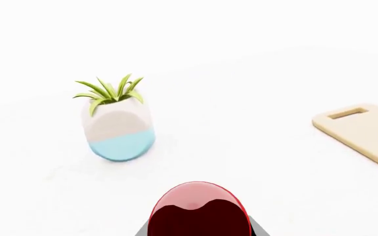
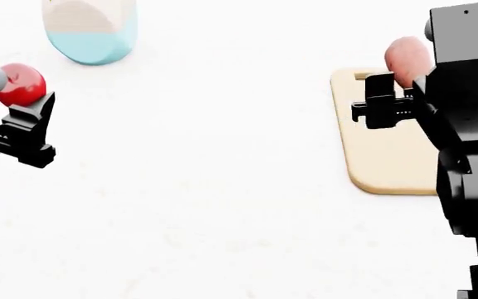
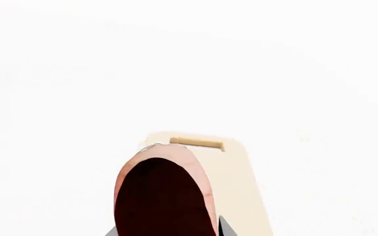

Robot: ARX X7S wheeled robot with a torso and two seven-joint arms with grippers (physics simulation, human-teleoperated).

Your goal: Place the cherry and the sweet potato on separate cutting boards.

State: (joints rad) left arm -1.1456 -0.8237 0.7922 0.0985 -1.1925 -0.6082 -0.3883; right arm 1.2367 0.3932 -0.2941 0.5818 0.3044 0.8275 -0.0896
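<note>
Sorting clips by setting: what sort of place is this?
Likely a simulated kitchen-style tabletop: a bare white surface with a cutting board, a potted plant, and a cherry and sweet potato held by grippers.

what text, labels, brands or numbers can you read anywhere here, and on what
None: no view shows a word, number, brand or sign.
cutting board: plain tan wood with a slot handle.
planter: white and light blue, no label.
cherry and sweet potato: unmarked.
Both black arms: no legible marking.

One cherry (image 2: pixel 22 84), one sweet potato (image 2: pixel 407 60), one cutting board (image 2: pixel 388 156), one potted plant (image 1: pixel 118 120).
</note>
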